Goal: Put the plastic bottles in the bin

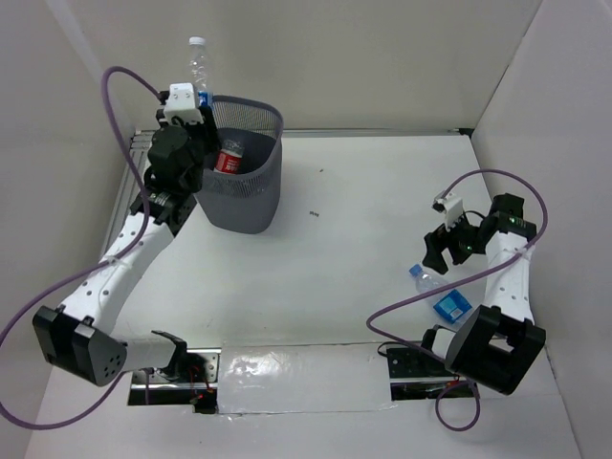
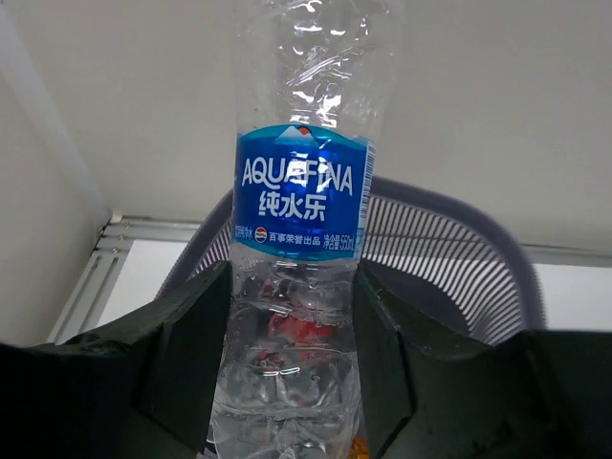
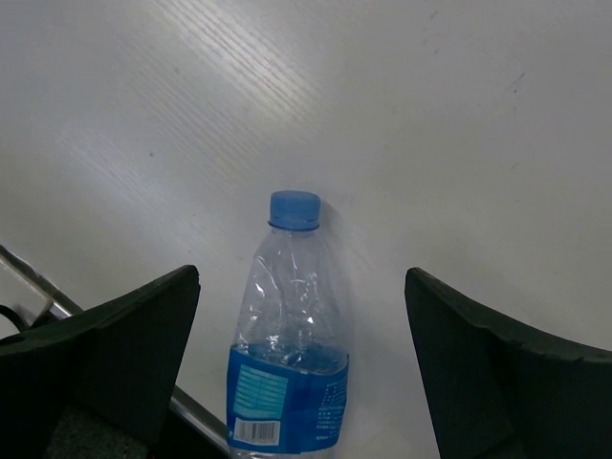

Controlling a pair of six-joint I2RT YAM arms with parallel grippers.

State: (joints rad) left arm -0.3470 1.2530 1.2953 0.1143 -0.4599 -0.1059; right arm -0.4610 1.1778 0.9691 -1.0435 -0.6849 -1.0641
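My left gripper is opening around a clear bottle with a blue Aquafina label, upright at the left rim of the dark grey wire-mesh bin; the bottle's white cap sticks up above the gripper. A red-labelled bottle lies inside the bin. My right gripper is open above a clear bottle with a blue label and blue cap, which lies flat on the table between the fingers without touching them. That bottle also shows in the top view.
White walls enclose the table on the left, back and right. A metal frame rail runs along the left side by the bin. Purple cables loop from both arms.
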